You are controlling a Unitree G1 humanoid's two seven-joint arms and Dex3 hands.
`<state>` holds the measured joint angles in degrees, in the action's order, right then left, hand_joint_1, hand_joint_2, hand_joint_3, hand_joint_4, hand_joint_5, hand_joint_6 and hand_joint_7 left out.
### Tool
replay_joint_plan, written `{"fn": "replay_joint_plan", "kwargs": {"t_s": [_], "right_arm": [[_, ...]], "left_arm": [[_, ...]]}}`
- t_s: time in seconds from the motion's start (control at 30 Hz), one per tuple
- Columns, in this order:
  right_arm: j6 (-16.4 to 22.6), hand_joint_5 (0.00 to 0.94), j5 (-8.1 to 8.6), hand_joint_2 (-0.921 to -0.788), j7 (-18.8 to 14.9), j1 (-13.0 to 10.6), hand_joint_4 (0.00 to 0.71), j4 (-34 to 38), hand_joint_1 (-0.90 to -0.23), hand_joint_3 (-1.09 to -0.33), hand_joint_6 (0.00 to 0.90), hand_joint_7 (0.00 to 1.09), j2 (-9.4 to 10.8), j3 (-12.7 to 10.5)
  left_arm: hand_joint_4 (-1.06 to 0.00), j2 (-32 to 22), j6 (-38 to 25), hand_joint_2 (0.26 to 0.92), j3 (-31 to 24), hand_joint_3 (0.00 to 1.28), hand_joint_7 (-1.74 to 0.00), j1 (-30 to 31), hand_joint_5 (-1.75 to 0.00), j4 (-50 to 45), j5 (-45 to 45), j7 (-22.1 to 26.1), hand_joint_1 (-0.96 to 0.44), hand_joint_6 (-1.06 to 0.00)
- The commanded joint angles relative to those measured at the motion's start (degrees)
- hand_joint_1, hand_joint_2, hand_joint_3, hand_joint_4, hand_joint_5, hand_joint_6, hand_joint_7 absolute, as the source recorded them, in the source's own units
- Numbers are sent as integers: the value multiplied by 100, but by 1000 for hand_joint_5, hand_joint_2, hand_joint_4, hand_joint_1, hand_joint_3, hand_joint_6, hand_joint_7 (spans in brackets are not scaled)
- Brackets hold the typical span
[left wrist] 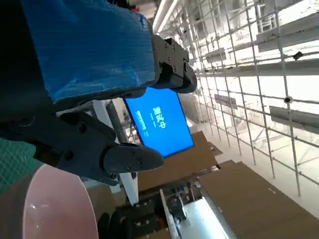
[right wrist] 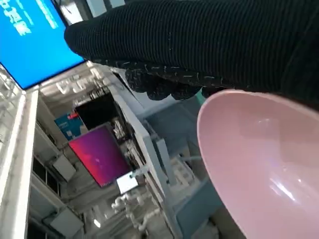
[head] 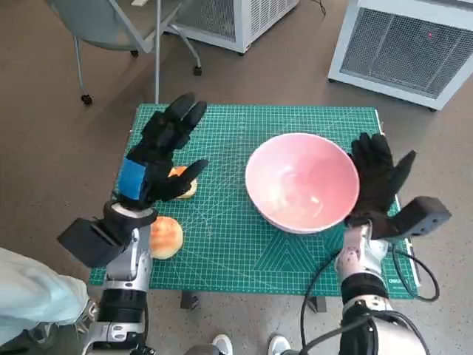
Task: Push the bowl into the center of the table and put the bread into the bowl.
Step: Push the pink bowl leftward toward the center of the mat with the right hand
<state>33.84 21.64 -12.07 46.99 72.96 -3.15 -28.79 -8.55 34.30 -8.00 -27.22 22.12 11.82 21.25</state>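
Bowl: the pink bowl sits upright on the green cutting mat, between the mat's middle and its right edge, nearer the middle. It is empty inside. My wrist views each catch part of its pink rim.

Bread: two pale orange rolls lie near the mat's left edge. One roll is half hidden under my left thumb; the other roll lies nearer the front left corner, beside my left forearm.

My right hand: my gloved right hand stands flat and upright against the bowl's right outer wall, fingers together and pointing away from me, thumb spread out toward the right edge. It grips nothing.

My left hand: my left hand, blue tape on its back, hovers over the mat's left side with fingers spread toward the far edge and thumb reaching over the first roll. I cannot tell whether the thumb touches it. Nothing is held.

Table: the mat covers the small table's top.

Around: a chair and white cabinets stand on the brown floor beyond the far edge.
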Motion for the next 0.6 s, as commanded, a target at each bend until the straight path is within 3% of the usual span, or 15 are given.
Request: {"fn": "replay_joint_plan", "kwargs": {"t_s": [0.03,0.27,0.6], "right_arm": [[-183,13,-51,-921,17,74,285,125,-512,-757,251,427,159,18],[-330,10,-118,-921,-16,192,287,155,-512,-756,264,421,244,53],[-496,12,-403,-921,140,329,300,200,-499,-755,262,406,272,270]], "left_arm": [[-354,-46,130,921,-29,377,-262,86,-6,-68,-128,-143,-413,-270],[-353,-86,199,921,-18,379,-255,120,-4,-68,-216,-257,-423,-272],[-349,-111,171,921,-28,380,-249,188,-1,-121,-152,-261,-425,-276]]}}
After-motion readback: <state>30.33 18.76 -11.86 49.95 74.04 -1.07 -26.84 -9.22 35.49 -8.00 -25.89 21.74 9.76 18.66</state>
